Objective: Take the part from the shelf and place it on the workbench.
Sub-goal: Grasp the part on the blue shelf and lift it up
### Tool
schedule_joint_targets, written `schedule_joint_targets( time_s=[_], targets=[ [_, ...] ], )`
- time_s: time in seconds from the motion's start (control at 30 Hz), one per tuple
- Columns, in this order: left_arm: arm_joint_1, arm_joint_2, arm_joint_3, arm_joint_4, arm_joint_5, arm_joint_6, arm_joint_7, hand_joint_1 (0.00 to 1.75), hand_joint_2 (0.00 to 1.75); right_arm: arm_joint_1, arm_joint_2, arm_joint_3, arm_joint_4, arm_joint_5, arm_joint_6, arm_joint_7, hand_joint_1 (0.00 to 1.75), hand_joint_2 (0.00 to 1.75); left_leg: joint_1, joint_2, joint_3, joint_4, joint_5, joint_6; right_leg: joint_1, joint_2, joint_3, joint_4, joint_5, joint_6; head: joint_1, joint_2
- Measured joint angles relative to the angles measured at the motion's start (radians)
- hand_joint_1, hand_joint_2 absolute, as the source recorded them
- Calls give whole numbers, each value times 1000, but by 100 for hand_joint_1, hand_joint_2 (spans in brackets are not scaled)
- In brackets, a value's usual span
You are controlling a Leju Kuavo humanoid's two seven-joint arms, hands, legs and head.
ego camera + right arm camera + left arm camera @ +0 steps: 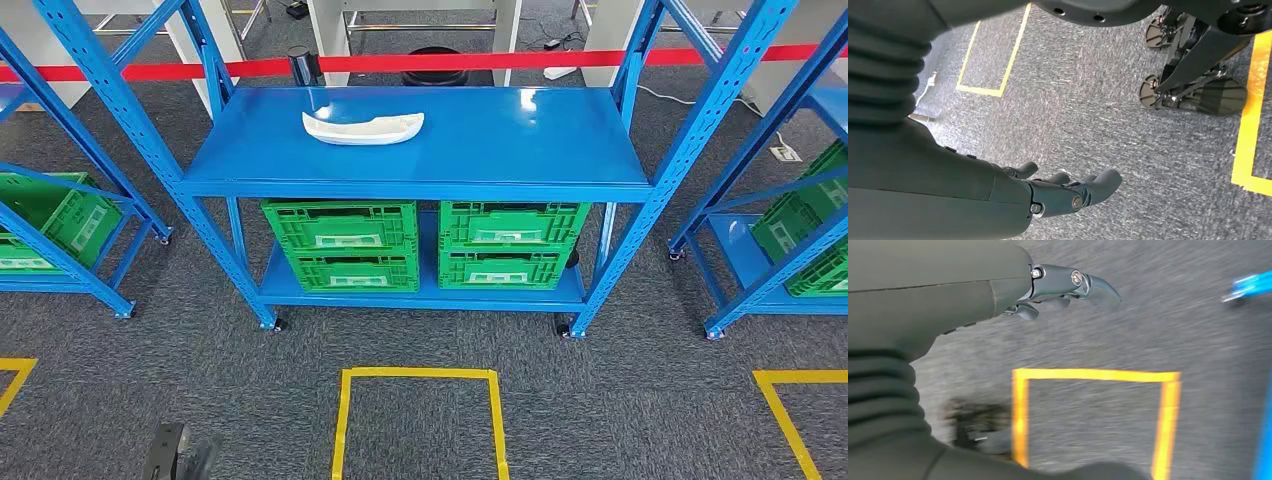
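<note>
**Approach to the shelf, part not yet reached**

The white part [363, 127] lay on the top board of the blue shelf [520, 150], toward its left side and nearer the back edge than the front, with nothing touching it. Green crates [340, 243] sat in pairs on the lower board beneath, and a red barrier tape [480, 62] ran behind the rack. On the grey carpet in front, a yellow taped square [418, 410] marked the floor between the robot and the shelf.

Both arms hung low. The left hand [1068, 287] held nothing; its fingers [1100, 290] were loosely extended over the carpet, with the yellow square below them. That picture was blurred. The right hand [1068, 192] was likewise empty, its fingers [1103, 182] slightly curled but apart, above bare carpet. In the head view a dark sliver of the left hand [175, 452] showed at the bottom edge.

By my reading, the step in hand was the approach: the robot stood short of the shelf, well apart from the part, and the left arm was just starting to rise toward the shelf. The next move would call for raising the left hand to the top board, with the robot staying where it stood. The left looked better placed, given the part's position. No workbench or tabletop was visible, so a turn would probably be needed after the pickup.
</note>
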Motion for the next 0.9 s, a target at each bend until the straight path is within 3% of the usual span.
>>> schedule_joint_targets(
  time_s=[0.27,0.63,0.9],
  targets=[
    [-30,5,-89,-199,73,-6,-17,0,0,-16,12,-70,16,79,0,-5,0,0,0,0,2,0,0,0,0,1,0,0,0,0,0,0],
    [-57,24,-292,-528,167,-9,-47,0,0,-37,29,-165,39,188,0,-4,0,0,0,1,2,0,0,0,0,1,1,0,0,0,0,0],
    [-74,36,-489,-781,222,0,-74,0,0,-54,41,-239,57,275,0,2,0,0,-1,1,2,3,0,1,-1,1,1,-1,2,2,0,0]
  ],
)
